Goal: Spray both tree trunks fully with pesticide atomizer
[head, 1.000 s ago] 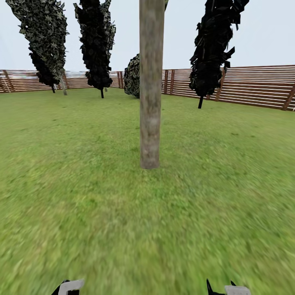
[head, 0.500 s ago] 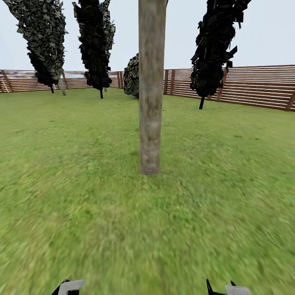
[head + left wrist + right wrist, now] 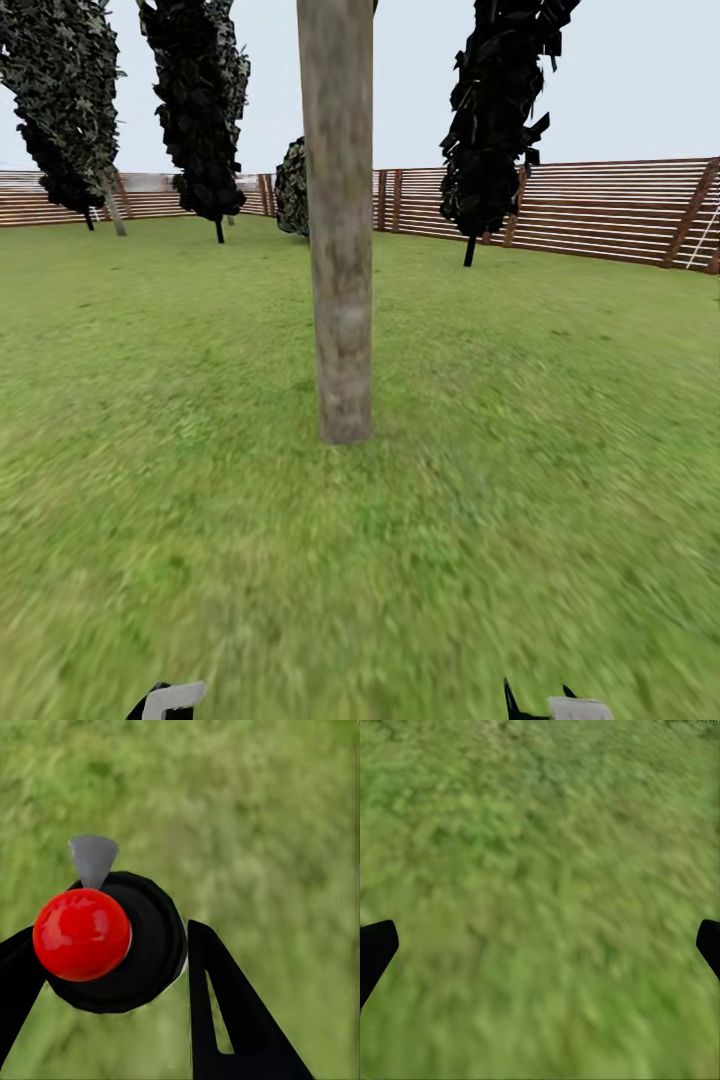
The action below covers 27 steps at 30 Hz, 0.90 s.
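Head view, left to right: two dark cypress-like trees point(image 3: 195, 110) stand at the far left against the brown slatted fence point(image 3: 600, 215), a smaller dark bush point(image 3: 293, 190) sits just behind and left of the main trunk, then the thick mottled grey-brown tree trunk point(image 3: 340, 250) rises a little left of centre, leaning slightly, its base planted in the lawn point(image 3: 520, 450) and its top cut off by the frame edge. Right of it, another dark slim tree point(image 3: 495, 110) stands before the fence, which runs on to the right edge. Sky pale grey above. Grass is blurred green all over the foreground. At the bottom edge, a pale and black part of the left arm point(image 3: 168, 701) shows at left, and a like part of the right arm point(image 3: 560, 706) at right; both well short of the trunk. Left wrist view: the left gripper point(image 3: 112, 967) has its two black fingers point(image 3: 225, 1020) closed in against the pesticide atomizer point(image 3: 124, 945), seen end-on as a round black body with a red ball cap and a small grey nozzle piece beyond it; the atomizer sits between the fingers, off the ground, with grass beneath. Right wrist view: the right gripper point(image 3: 540, 945) is spread wide, only its black fingertips point(image 3: 375, 945) showing at the two sides, nothing between them but grass.
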Motion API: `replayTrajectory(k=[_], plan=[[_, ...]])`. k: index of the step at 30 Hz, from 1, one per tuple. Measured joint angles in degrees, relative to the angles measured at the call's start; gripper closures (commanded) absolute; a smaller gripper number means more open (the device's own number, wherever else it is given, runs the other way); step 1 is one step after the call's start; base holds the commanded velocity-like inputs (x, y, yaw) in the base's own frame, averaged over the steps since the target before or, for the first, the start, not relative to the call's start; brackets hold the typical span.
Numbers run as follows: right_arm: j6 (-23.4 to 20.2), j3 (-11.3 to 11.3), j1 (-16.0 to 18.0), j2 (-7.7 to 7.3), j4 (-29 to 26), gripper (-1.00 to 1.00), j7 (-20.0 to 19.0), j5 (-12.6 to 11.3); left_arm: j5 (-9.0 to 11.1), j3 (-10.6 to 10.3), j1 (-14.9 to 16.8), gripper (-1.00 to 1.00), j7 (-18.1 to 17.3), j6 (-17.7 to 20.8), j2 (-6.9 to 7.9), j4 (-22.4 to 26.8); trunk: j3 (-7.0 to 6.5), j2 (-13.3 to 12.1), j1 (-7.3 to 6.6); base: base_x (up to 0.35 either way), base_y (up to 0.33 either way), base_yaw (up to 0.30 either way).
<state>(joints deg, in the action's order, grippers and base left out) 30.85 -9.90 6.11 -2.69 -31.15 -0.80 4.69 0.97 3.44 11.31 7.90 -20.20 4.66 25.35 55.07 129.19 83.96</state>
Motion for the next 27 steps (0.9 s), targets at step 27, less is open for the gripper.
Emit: replayTrajectory(k=[27], plan=[[0.0, 0.0, 0.0, 0.01, 0.0, -1.0, -0.1, 0.0, 0.0, 0.0, 0.0, 1.0, 0.0, -0.1, 0.0, 0.0, 0.0, 0.0, 0.04, 0.217, 0.0, -0.001]])
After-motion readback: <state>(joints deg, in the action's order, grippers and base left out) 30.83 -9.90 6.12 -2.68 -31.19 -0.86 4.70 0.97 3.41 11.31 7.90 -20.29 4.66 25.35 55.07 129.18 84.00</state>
